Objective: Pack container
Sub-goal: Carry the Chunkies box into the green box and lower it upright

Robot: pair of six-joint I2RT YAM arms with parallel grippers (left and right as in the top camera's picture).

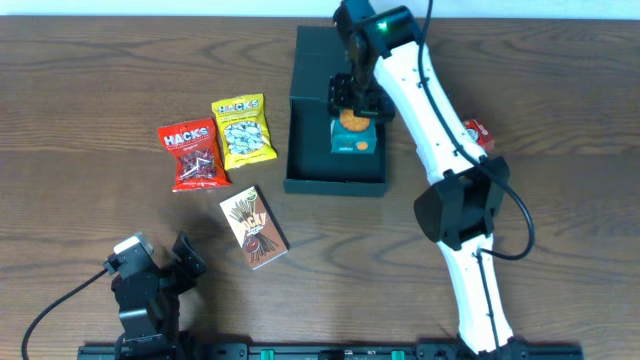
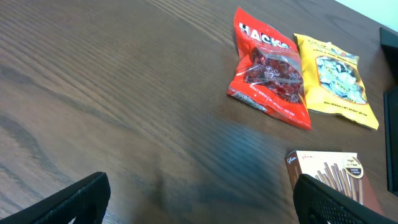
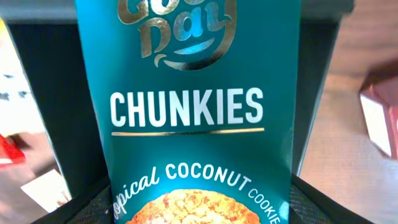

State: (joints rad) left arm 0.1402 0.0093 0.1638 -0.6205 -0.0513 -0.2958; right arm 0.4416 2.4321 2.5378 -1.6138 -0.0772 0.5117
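Observation:
The dark teal-green container (image 1: pixel 315 120) stands open at the table's middle back, its flap lid lying behind it. My right gripper (image 1: pixel 353 103) is shut on a teal Chunkies cookie carton (image 1: pixel 354 134) and holds it over the right part of the container's inside. In the right wrist view the carton (image 3: pixel 186 106) fills the frame between my fingers, with the container's dark inside (image 3: pixel 43 106) behind it. My left gripper (image 2: pixel 199 202) is open and empty, low over the bare table at the front left; it also shows in the overhead view (image 1: pixel 165 265).
A red Hacks packet (image 1: pixel 193 155), a yellow Hacks packet (image 1: pixel 243 130) and a brown stick-biscuit box (image 1: pixel 254 227) lie left of the container. They also show in the left wrist view (image 2: pixel 272 71) (image 2: pixel 336 81) (image 2: pixel 333 177). A small red-and-white packet (image 1: pixel 476 133) lies right of the right arm.

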